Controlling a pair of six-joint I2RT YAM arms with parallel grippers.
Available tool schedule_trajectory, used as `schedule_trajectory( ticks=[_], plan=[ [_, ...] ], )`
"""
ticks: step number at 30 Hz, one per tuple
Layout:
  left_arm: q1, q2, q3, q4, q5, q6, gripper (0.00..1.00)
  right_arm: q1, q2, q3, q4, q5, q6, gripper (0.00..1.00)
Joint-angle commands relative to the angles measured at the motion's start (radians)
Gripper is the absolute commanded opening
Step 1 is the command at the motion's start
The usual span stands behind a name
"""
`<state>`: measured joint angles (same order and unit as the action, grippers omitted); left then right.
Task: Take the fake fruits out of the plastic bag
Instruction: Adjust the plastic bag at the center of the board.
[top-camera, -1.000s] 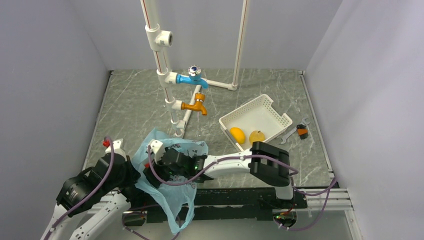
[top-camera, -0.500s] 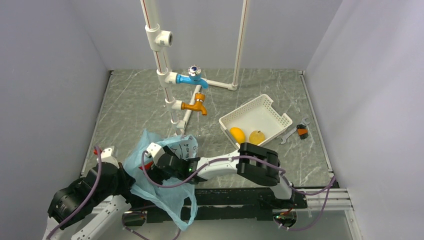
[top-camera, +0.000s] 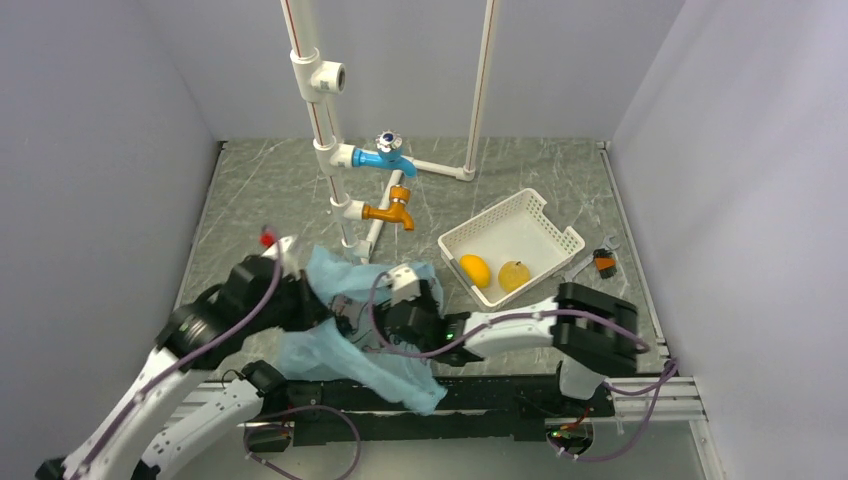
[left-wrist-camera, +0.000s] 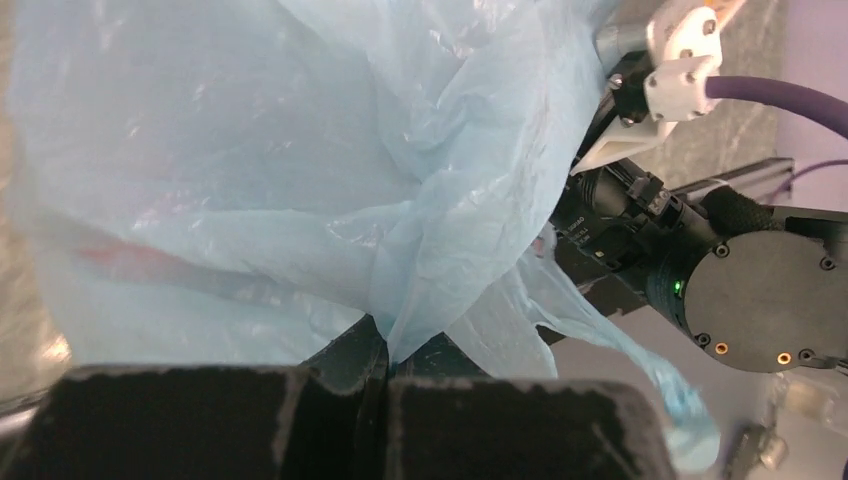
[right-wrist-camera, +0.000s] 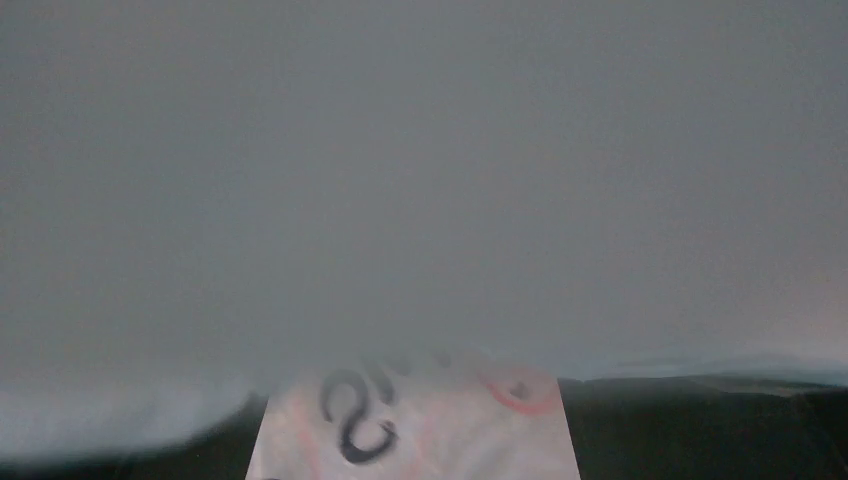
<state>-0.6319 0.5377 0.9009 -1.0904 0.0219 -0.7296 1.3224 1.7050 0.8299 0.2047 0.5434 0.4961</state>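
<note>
By my reading the task is about half done. An orange-yellow oval plastic fruit (top-camera: 475, 269) and a pale yellow roundish plastic fruit (top-camera: 514, 274) lie side by side in the near corner of the white slotted plastic basket (top-camera: 545, 215). No red or dark purple fruit shows anywhere, so those two are presumably inside the thin translucent light-blue plastic bag (top-camera: 340, 345), not yet fetched. The bag hangs bunched to the left of the basket, over the grey marbled counter (top-camera: 260, 210), held between the two arms. The left claw (left-wrist-camera: 385, 365) is pinched together on a fold of its film. The right claw (top-camera: 360, 325) reaches into it from the basket side; film covers its camera, but it is wide apart. The bag's long axis runs diagonally, from a far end level with the basket down to a loose tail pointing at the counter's near edge.
</note>
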Motion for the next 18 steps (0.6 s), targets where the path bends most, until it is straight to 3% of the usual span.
schedule_trajectory(
  ticks=[1,5,9,11,14,18],
  plan=[
    [-0.004,0.186,0.06,0.322,0.186,0.061,0.0,-0.064,-0.186,-0.138,-0.022,0.173,0.126,0.99],
    [-0.085,0.333,0.175,0.442,0.221,0.067,0.0,-0.116,-0.343,-0.211,-0.039,0.174,0.08,0.99],
    [-0.202,0.431,0.34,0.301,0.082,0.117,0.0,-0.105,-0.444,-0.24,0.036,0.042,-0.073,0.99],
    [-0.209,0.395,0.301,0.267,0.042,0.112,0.0,-0.081,-0.452,-0.228,0.069,-0.072,-0.127,0.99],
    [-0.21,0.274,0.188,0.197,-0.018,0.075,0.0,0.014,-0.427,-0.204,0.119,-0.128,-0.184,0.99],
    [-0.209,0.068,0.028,0.044,-0.135,-0.003,0.0,0.083,-0.357,-0.187,0.224,-0.255,-0.157,0.95]
  ],
)
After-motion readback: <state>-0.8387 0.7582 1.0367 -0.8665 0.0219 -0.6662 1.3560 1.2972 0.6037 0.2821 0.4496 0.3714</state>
